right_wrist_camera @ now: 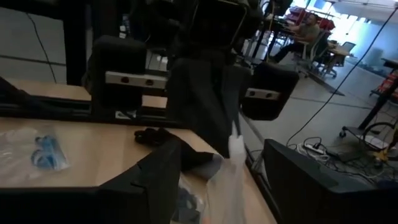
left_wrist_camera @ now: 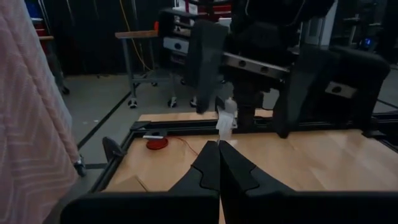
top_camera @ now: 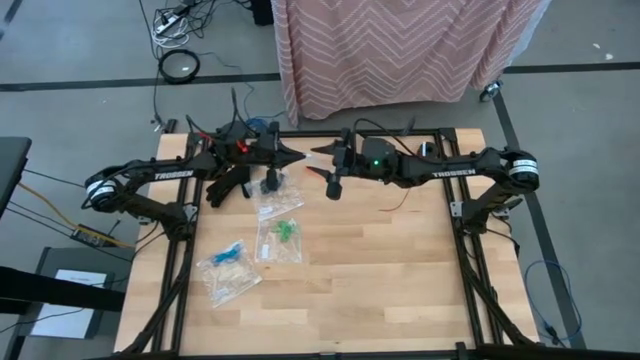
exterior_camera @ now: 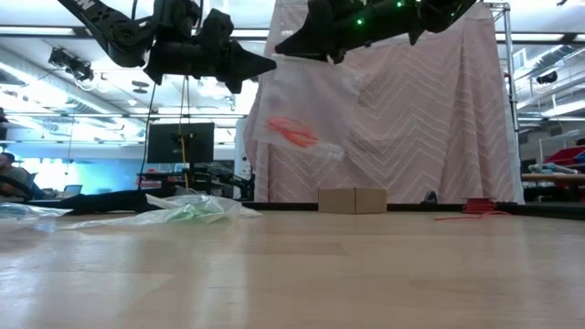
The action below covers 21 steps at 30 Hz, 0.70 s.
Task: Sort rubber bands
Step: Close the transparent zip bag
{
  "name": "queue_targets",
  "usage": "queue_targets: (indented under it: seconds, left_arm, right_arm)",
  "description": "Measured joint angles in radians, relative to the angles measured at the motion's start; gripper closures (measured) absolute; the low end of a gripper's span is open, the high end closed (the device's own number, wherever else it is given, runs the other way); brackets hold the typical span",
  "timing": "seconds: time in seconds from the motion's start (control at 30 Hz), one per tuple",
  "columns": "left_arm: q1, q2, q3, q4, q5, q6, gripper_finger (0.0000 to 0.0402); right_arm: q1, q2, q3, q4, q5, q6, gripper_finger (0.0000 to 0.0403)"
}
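A: High view: straight down over the whole table [top_camera: 380, 270] and both arms. Low view: at tabletop height, level toward the room behind.

B: Wrist views face each other closely; both, with the low view, share the hanging clear bag [exterior_camera: 306, 119].

Even, bright overhead light falls on the wooden surface [top_camera: 380, 270] in the high view, with soft shadows. The low view is backlit — ceiling lights glare at 10 o'clock, arms in silhouette. Both wrist views are dim — near fingers blurred.
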<state>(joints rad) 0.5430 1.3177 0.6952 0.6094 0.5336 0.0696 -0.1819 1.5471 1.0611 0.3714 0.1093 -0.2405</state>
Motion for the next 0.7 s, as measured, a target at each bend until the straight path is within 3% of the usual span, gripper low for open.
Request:
queue_targets:
  seconds: [0.3,0.7]
  left_arm:
    - [-0.028,0.001,0.000,0.006,-0.016,0.006,0.0401]
    - [-0.029,0.001,0.000,0.013,-0.021,0.005,0.0401]
  right_arm:
    - [-0.009,0.000,0.000,0.001,0.003,0.001,0.0200]
    - [-0.010,0.000,0.000,0.000,0.000,-0.004,0.0339]
